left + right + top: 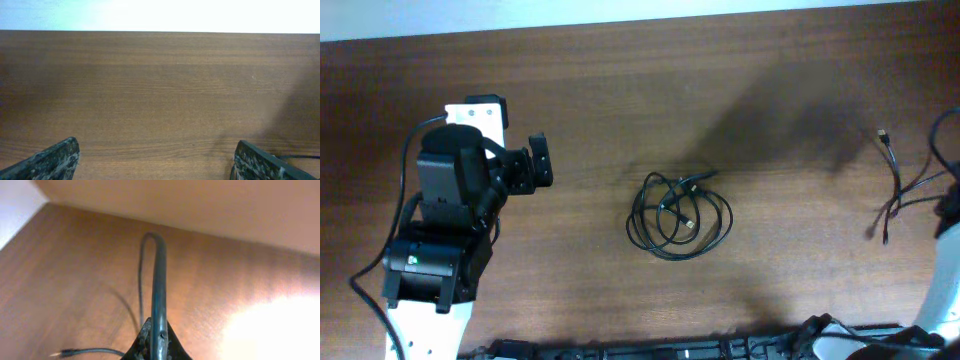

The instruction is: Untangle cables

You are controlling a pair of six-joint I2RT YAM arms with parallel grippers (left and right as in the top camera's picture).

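Several thin black cables lie looped in a small bundle at the middle of the table. One separate cable hangs at the far right, its plug ends dangling. In the right wrist view my right gripper is shut on this cable, which arches up in a loop in front of the jaws; one plug end trails at the lower left. My left gripper stands well left of the bundle. Its fingers are wide open over bare wood, nothing between them.
The left arm's black and white body fills the left side. Thick black robot wires and a rail run along the front edge. The table's far edge meets a white wall.
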